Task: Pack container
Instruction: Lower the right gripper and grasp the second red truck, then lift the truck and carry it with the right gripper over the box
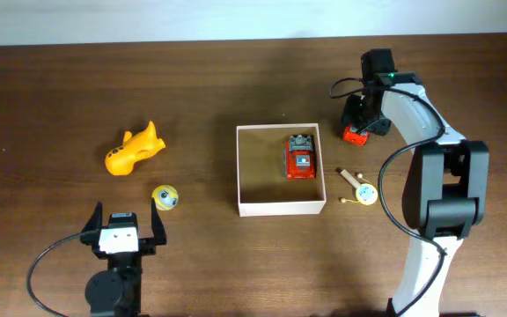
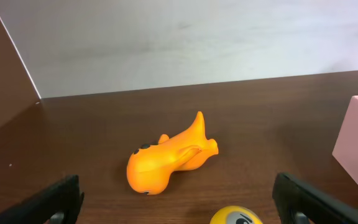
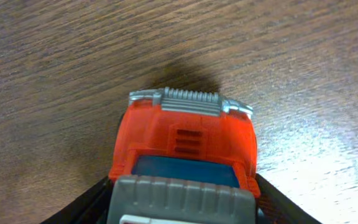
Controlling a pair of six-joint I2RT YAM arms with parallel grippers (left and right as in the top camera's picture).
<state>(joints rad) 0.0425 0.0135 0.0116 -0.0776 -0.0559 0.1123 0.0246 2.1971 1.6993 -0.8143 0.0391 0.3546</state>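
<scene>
The container, a white-walled square box with a tan floor, sits mid-table with one red toy truck lying in it. A second red truck with a grey grille stands on the table to the right of the box. My right gripper is down over it, and in the right wrist view both black fingers press the sides of this truck. My left gripper stands open near the front left, with nothing between its fingers.
An orange whale-like toy lies at the left, also in the left wrist view. A yellow ball sits just ahead of the left gripper. A small wooden toy with a yellow disc lies right of the box.
</scene>
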